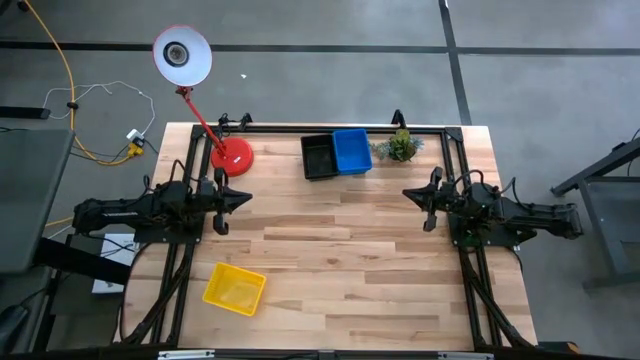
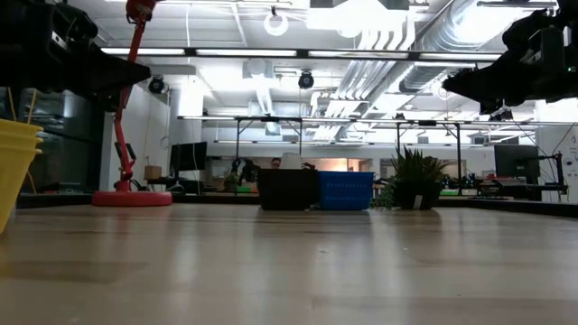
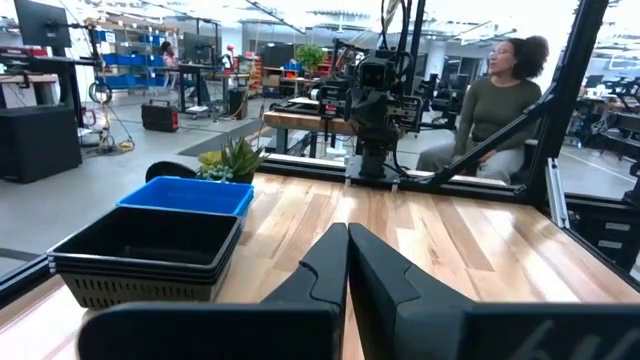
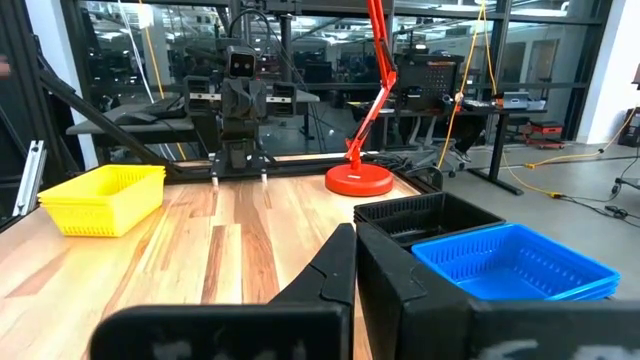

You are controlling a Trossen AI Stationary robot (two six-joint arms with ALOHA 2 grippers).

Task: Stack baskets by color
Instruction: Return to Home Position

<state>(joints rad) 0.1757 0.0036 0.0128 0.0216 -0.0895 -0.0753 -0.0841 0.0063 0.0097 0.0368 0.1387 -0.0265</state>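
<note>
Overhead, left gripper [image 1: 244, 197] and right gripper [image 1: 408, 193], clenched empty, hang apart from black mesh plastic baskets [image 1: 318, 157], blue baskets [image 1: 352, 150], yellow baskets [image 1: 234, 289].

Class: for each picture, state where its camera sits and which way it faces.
High view: above the table, looking straight down; both arms, left claw and right claw show.
Low view: at tabletop height, looking level towards the black stack and blue stack; arms in upper corners.
Left wrist view: on that wrist, facing the right arm; own shut claw shows.
Right wrist view: on that wrist, facing the left arm; own shut claw shows.
Shared: both wrist views show the black and blue stacks.
</note>
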